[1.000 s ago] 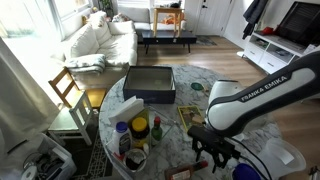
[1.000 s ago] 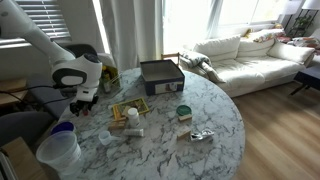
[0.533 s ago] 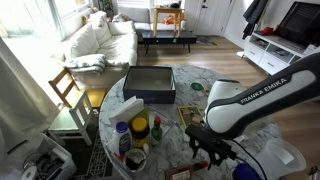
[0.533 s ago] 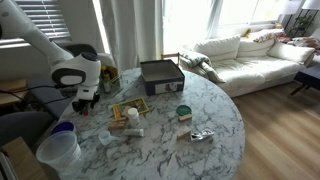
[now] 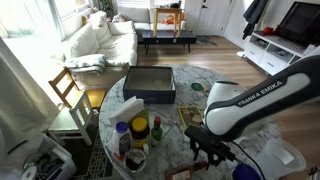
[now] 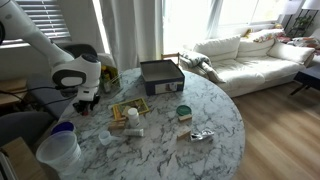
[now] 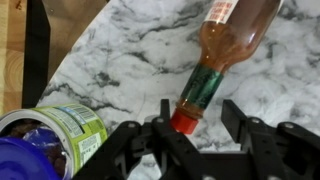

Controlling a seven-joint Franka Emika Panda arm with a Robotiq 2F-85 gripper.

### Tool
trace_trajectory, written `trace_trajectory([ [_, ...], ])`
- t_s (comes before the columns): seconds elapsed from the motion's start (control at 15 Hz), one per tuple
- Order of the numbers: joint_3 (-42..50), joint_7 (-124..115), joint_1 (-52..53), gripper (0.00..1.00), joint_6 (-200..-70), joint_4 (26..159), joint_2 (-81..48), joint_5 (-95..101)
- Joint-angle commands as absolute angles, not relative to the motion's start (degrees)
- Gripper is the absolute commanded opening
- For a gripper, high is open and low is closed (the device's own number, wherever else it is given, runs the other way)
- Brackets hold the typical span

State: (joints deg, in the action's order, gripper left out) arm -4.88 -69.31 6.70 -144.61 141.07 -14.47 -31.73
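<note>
Bottle (image 7: 226, 42) — fingers (image 7: 236, 120) tighter vs. before

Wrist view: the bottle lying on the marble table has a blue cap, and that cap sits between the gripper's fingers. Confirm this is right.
One detail is wrong: the cap is red, not blue. The wrist view shows the bottle lying on the marble table, with its red cap between the fingers of the gripper.
</note>
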Motion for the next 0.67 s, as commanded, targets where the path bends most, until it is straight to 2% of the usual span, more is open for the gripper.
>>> trace_trajectory([
  [0.0, -4.8, -70.7, 7.2, 0.5, -146.0, 140.8, -15.5, -31.3],
  [0.07, -4.8, -70.6, 7.1, 0.43, -146.0, 140.7, -15.5, -31.4],
  [0.2, -4.8, -70.9, 7.2, 0.39, -146.1, 140.7, -15.6, -31.1],
  [0.27, -4.7, -71.1, 7.3, 0.28, -146.3, 140.7, -15.6, -31.0],
  [0.33, -4.7, -71.3, 7.3, 0.3, -146.4, 140.7, -15.6, -30.9],
  [0.47, -4.6, -71.7, 7.4, 0.27, -146.8, 140.7, -15.7, -30.6],
  [0.6, -4.6, -71.9, 7.4, 0.27, -146.7, 140.7, -15.7, -30.4],
])
